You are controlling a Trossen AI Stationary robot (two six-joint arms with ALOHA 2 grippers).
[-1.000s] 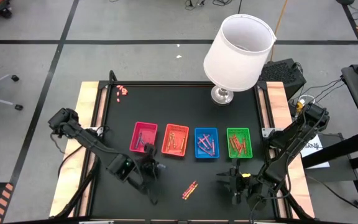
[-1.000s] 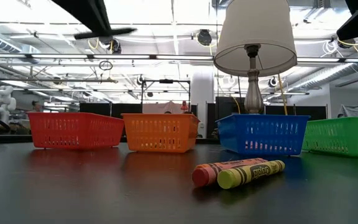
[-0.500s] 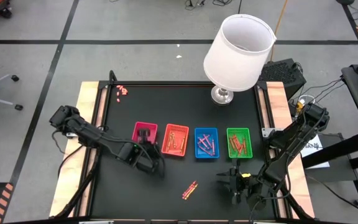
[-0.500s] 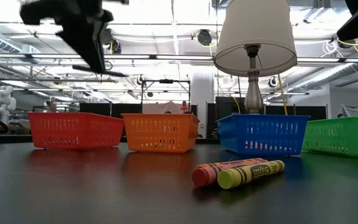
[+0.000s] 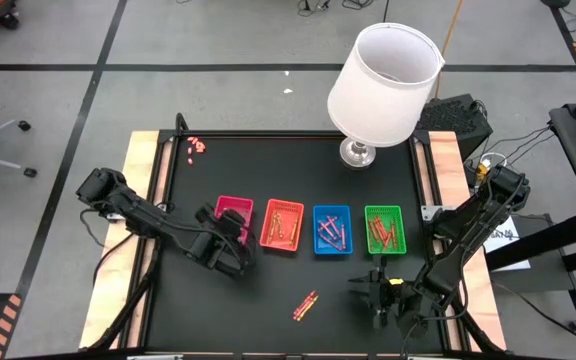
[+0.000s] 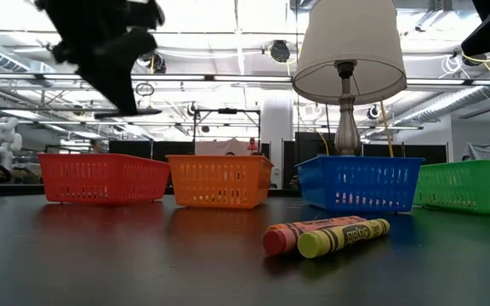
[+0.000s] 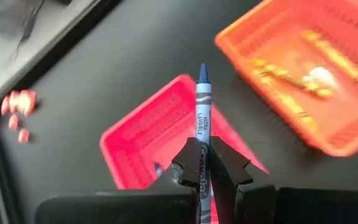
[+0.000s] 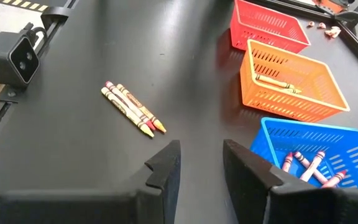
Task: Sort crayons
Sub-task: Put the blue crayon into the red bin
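4 slotted plastic trays [image 5: 299,227] on desk [image 5: 268,170] | left pincer [image 7: 202,163] clamps blue crayon [image 7: 202,115] above red tray [image 7: 160,134] | right pincer [image 8: 201,163] parted, empty | 3 loose crayons [image 5: 304,304] on desk

A robotics lab: exposed ceiling pipes [image 6: 228,81], taped concrete floor [image 5: 68,70], a white humanoid robot [image 6: 3,136] behind.

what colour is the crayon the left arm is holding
Blue tip with a grey wrapper; the crayon shows best in the left wrist view.
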